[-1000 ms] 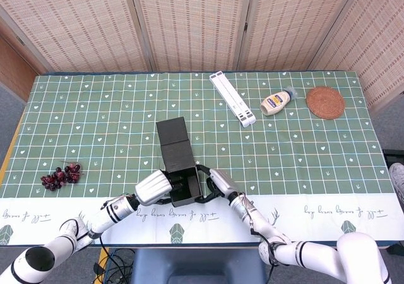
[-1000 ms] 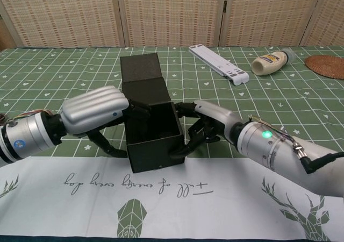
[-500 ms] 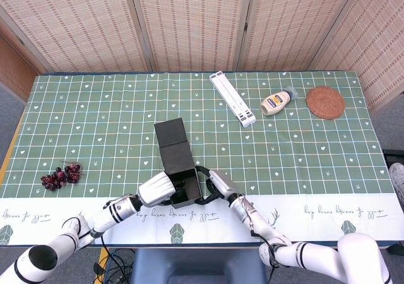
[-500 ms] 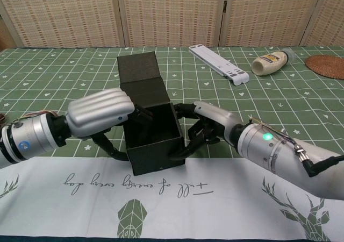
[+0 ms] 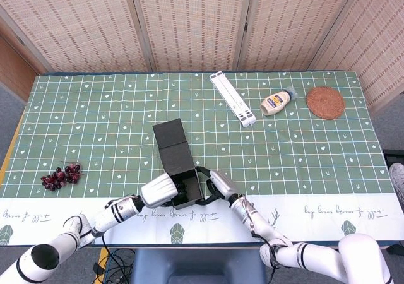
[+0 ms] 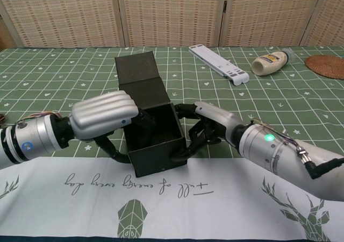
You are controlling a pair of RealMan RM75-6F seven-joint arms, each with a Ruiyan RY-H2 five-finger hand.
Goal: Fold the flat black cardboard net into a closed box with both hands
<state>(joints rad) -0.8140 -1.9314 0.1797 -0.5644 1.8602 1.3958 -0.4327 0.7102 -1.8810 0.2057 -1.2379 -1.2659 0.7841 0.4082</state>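
The robot's left hand (image 6: 102, 113) is curled around the left wall of a half-built black cardboard box (image 6: 155, 140), its silver back facing up and its dark fingers wrapped over the top edge and down the near left corner, gripping it. The right hand (image 6: 207, 126) presses against the box's right wall, with dark fingertips (image 6: 180, 151) touching the near right corner, so the box is held between both hands. The box stands open-topped on the table (image 5: 95, 117), at the near edge of the green checked cloth just above the white printed border, a little left of centre. Its lid flap (image 5: 169, 134) stands raised at the back, leaning away from the robot. Compared with a second ago, the left hand has slid further in over the wall and the whole box has turned slightly, its lid flap swinging a little to the left. That suggests the walls are being squared up and steadied; the lid is not yet folded over, so the box remains unclosed. Further out, a bunch of dark grapes (image 5: 60, 175) lies near the left edge, and at the far right sit a white folding stand (image 5: 232, 98), a squeeze bottle (image 5: 276, 101) and a round woven coaster (image 5: 326, 102).
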